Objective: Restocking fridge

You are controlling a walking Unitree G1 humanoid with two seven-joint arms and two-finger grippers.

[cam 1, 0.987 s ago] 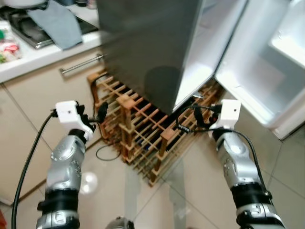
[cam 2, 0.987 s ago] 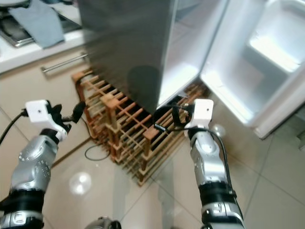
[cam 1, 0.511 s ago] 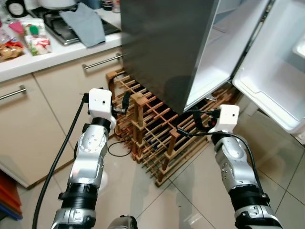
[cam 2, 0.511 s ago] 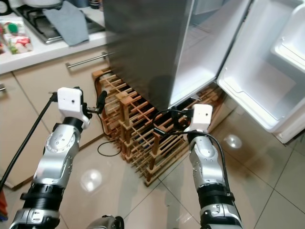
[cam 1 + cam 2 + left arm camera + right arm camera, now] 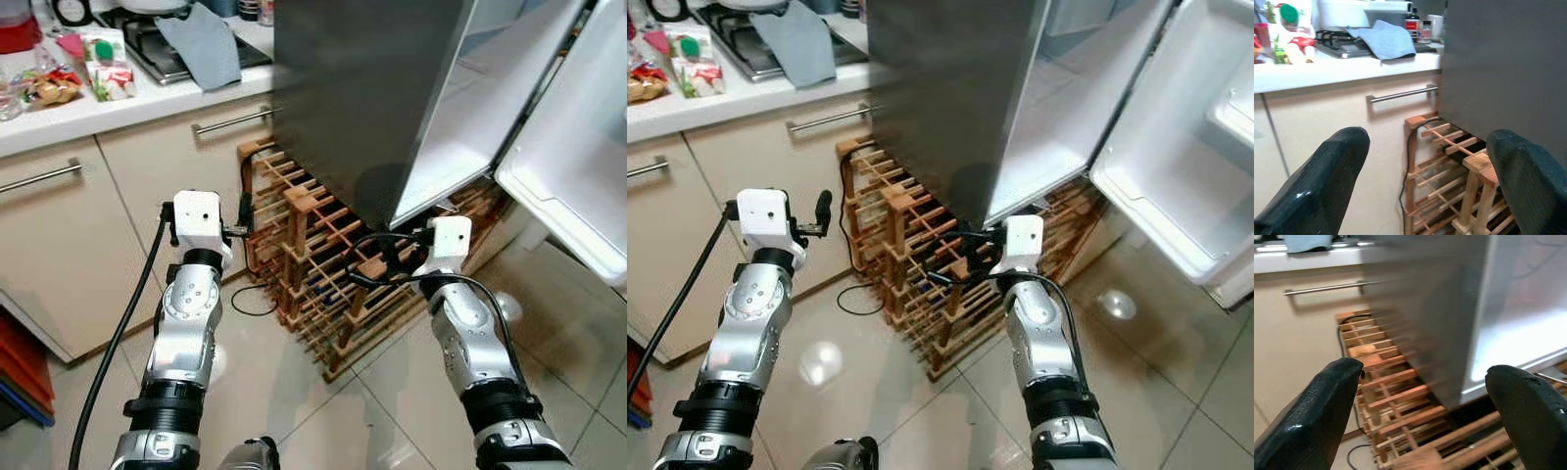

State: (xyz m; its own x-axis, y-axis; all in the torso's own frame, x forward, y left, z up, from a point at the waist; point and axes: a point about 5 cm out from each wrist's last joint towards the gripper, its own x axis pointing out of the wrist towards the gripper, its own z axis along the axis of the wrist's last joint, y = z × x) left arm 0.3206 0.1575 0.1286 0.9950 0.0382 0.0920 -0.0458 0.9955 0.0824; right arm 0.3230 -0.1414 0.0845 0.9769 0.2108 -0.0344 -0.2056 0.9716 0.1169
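Note:
The fridge (image 5: 372, 88) stands ahead, its dark grey side facing me and its white door (image 5: 578, 186) swung open to the right. A white, bare inner floor (image 5: 480, 108) shows inside. My left gripper (image 5: 244, 208) is held up in front of the cabinets, open and empty, its fingers (image 5: 1322, 186) wide apart. My right gripper (image 5: 377, 262) hovers over the wooden rack below the fridge, also open with nothing between its fingers (image 5: 1533, 416). Packets of groceries (image 5: 98, 69) lie on the counter at the far left.
A wooden wine rack (image 5: 323, 255) sits on the floor against the fridge, with a black cable (image 5: 253, 299) looped beside it. Beige cabinets with bar handles (image 5: 230, 121) run along the left. A grey cloth (image 5: 208, 44) lies on the stove. Tiled floor (image 5: 578, 343) extends to the right.
The whole picture has shifted, bringing more of the counter and cabinets in on the left, so the camera has moved. Both grippers stay open and empty.

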